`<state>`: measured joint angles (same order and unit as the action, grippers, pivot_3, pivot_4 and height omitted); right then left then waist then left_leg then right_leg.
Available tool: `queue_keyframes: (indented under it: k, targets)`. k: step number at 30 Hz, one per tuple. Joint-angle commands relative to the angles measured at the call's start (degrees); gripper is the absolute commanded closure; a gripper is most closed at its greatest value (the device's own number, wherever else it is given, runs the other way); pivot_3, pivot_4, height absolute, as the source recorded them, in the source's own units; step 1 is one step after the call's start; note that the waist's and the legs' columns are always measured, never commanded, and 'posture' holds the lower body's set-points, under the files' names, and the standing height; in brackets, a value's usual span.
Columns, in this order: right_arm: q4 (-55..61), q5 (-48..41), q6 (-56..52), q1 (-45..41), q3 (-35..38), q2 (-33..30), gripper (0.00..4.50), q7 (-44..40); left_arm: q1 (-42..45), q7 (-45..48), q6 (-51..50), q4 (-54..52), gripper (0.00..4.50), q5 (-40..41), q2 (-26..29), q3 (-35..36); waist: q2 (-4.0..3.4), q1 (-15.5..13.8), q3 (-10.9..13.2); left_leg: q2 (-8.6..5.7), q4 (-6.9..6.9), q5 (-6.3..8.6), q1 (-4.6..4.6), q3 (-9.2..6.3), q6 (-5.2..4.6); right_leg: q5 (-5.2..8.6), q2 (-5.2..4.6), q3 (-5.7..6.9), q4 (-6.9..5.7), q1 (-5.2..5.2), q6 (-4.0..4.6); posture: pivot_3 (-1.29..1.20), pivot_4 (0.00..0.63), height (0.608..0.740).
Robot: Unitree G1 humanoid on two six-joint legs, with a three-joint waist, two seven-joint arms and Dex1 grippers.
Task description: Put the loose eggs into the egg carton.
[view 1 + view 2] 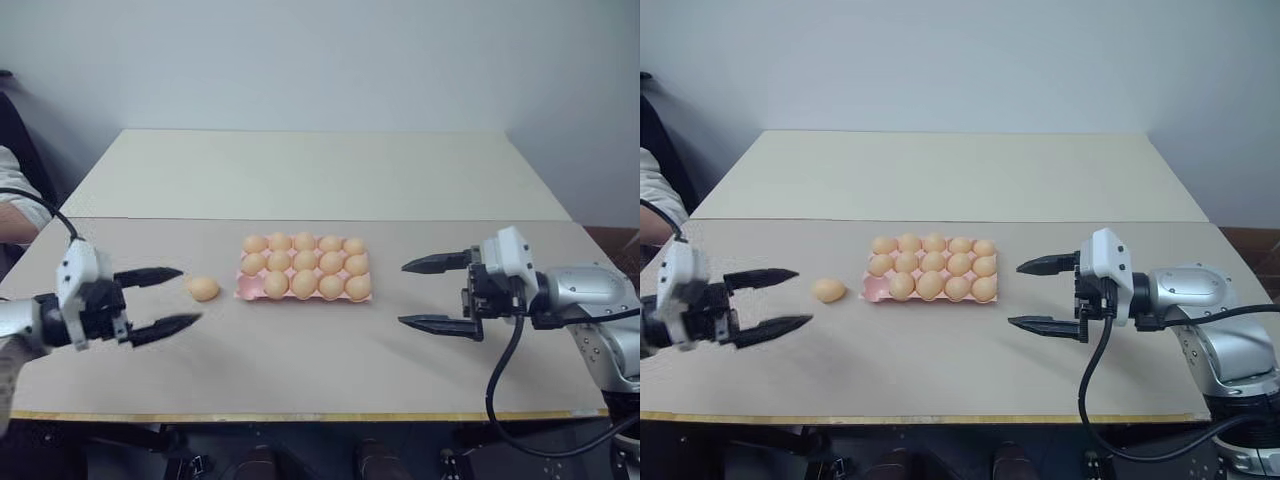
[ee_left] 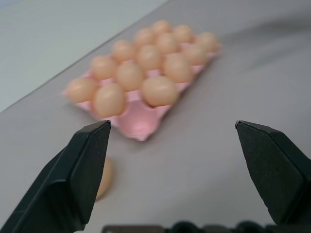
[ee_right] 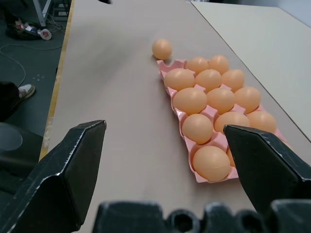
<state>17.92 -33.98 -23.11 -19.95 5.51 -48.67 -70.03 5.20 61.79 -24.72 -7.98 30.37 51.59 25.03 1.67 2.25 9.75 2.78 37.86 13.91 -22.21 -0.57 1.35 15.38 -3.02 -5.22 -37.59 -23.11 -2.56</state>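
The left gripper [image 1: 175, 298], fingers spread wide and empty, faces one loose egg [image 1: 203, 289] on the table [image 1: 300, 350] beside the egg carton's [image 1: 244, 290] vacant corner cup. Smooth, likely fragile, it suits gentle mid-shell pinching. The right gripper [image 1: 428, 294] hangs equally agape, empty.

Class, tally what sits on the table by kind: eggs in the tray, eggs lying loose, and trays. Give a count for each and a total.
Eggs in the tray: 14
Loose egg: 1
Pink tray: 1
Total: 16 things, 15 of them eggs; the tray's near-left corner cup is empty.
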Motion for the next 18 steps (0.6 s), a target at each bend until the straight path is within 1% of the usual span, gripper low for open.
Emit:
queue_keyframes:
  k: [1, 5, 8, 13, 18]
  targets:
    - [1.6, -1.4, 0.4, -1.0, 1.6, -0.7, 0.0, -0.4, 3.7, -4.8, 3.8, 6.5, 0.04, -4.7, -1.0, -2.1, 0.02, 0.0, 0.0, 0.0, 0.0, 0.0, -0.03, 0.0, 0.0, 0.0, 0.0, 0.01, 0.02, -0.01, 0.0, 0.0, 0.15, 0.74]
    - [1.9, -1.5, 0.5, -1.1, 1.6, -0.4, 0.0, 0.0, 7.6, -4.6, 8.2, 13.2, 0.04, -7.8, -2.1, -5.9, 0.02, 0.1, 0.0, -0.02, 0.0, 0.0, -0.13, 0.01, 0.0, -0.01, -0.03, 0.0, 0.07, -0.07, -0.01, 0.0, 0.15, 0.74]
    - [2.8, -1.8, 0.4, -0.7, 1.8, -0.3, 0.0, 0.5, 11.9, -4.2, 11.3, 20.2, 0.04, -9.8, -4.3, -9.5, 0.01, 0.0, 0.0, -0.02, 0.0, 0.0, -0.08, 0.01, 0.0, -0.01, -0.03, 0.01, 0.01, -0.06, 0.0, 0.0, 0.15, 0.74]
    - [3.3, -1.9, 0.4, -0.6, 2.0, -0.4, 0.0, 1.2, 17.1, -2.8, 16.5, 28.8, 0.04, -14.4, -6.4, -15.1, 0.02, 0.0, 0.0, -0.03, 0.0, 0.0, -0.09, 0.0, 0.0, -0.01, -0.01, 0.01, 0.0, -0.04, 0.0, 0.0, 0.15, 0.74]
    - [4.1, -2.6, 0.1, -0.4, 2.4, -0.7, 0.0, 1.6, 22.4, -2.2, 21.9, 40.0, 0.04, -18.2, -9.4, -19.3, 0.03, 0.0, 0.0, -0.03, 0.01, 0.0, -0.12, 0.0, 0.0, -0.01, -0.01, 0.02, 0.0, -0.06, 0.0, 0.0, 0.15, 0.74]
